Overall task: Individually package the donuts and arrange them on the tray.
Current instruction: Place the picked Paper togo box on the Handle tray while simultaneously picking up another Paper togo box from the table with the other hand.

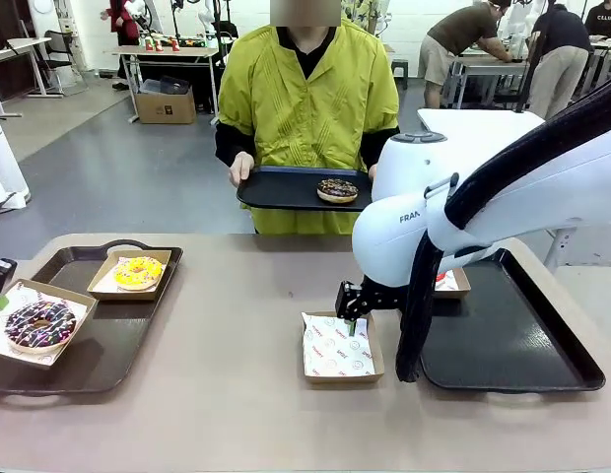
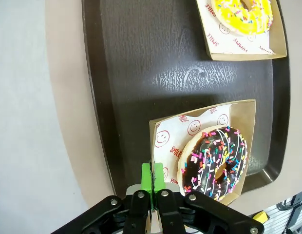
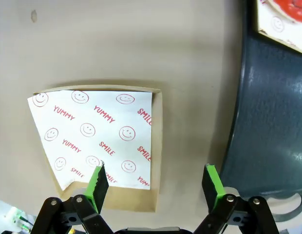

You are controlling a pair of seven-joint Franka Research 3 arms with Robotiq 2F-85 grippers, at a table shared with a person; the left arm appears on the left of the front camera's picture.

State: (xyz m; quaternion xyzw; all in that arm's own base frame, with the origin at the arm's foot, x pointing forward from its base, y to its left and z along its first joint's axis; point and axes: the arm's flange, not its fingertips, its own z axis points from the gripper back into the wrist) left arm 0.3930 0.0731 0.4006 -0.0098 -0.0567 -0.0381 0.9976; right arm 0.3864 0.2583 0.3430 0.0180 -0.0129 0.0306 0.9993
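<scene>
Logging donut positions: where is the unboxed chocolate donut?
Front view, far side, centre: the chocolate donut lies bare on the dark tray held by the person, beyond the table's far edge.

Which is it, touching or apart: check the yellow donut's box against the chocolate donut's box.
Apart. The left wrist view shows bare tray between the yellow donut's box and the chocolate donut's box.

Closed left claw [image 2: 152,169], spread right claw [image 3: 154,171]
</scene>
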